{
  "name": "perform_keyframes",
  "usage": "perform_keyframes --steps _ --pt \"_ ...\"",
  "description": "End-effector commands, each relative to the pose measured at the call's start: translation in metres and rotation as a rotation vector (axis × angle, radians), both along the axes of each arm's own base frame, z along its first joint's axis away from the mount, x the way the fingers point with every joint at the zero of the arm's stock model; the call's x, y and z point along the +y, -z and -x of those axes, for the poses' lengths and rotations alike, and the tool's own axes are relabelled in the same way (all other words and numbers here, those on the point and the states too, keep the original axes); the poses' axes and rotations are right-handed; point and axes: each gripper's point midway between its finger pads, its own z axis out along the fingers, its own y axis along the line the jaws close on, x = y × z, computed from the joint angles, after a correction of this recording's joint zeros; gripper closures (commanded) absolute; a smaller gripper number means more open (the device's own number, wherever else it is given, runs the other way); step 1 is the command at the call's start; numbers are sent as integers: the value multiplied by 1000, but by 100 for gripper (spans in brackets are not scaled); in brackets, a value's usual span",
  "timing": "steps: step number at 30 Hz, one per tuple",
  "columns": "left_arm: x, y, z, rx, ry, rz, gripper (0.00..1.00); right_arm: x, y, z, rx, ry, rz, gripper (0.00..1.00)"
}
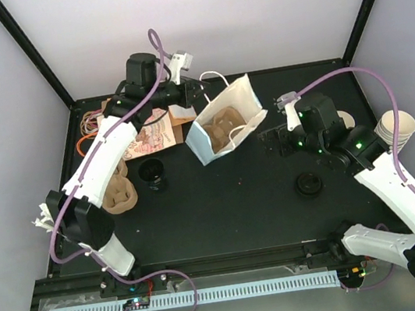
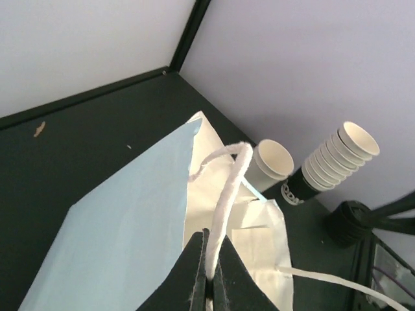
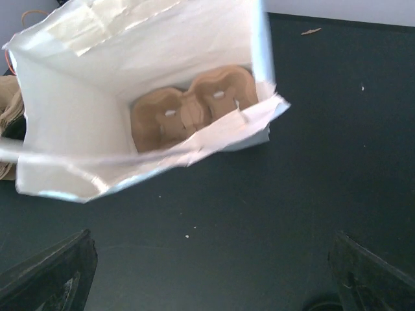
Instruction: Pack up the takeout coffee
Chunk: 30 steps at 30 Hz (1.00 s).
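Note:
The takeout coffee [image 1: 308, 184] shows as a black disc standing on the table right of centre, outside the bag. A white and light-blue paper bag [image 1: 228, 123] lies tilted with its mouth open toward the right; a brown pulp cup carrier [image 3: 193, 107] sits inside it. My left gripper [image 2: 209, 241] is shut on the bag's white cord handle [image 2: 228, 184] and holds the bag up at the back [image 1: 191, 92]. My right gripper [image 1: 274, 138] is open and empty, just right of the bag's mouth, with its fingers [image 3: 50, 272] spread wide above bare table.
A stack of lidless cream cups [image 1: 397, 129] and a single cream cup [image 2: 273, 159] stand at the right edge. More brown carriers [image 1: 118, 192] sit at the left under my left arm. Another black round thing [image 1: 153, 173] lies left of centre. Printed paper [image 1: 151, 139] lies at the back left.

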Motion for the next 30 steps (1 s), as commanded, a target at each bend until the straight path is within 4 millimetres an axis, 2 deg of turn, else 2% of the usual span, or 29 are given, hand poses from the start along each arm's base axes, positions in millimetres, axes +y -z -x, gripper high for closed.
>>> perform_keyframes --steps 1,11,16,25,30 --pt "5 -20 -22 -29 -38 78 98 -4 -12 -5 -38 19 0 0" --pt "16 -13 -33 6 -73 86 98 -3 -12 -6 -40 16 -6 0" --pt "27 -3 -40 63 -134 92 98 -2 -9 -6 -34 12 -6 0" --pt "45 2 -40 79 -182 103 98 -1 -3 -8 -13 17 -1 0" --pt "59 6 -43 74 -220 90 98 -9 -17 -17 -23 112 -21 0"
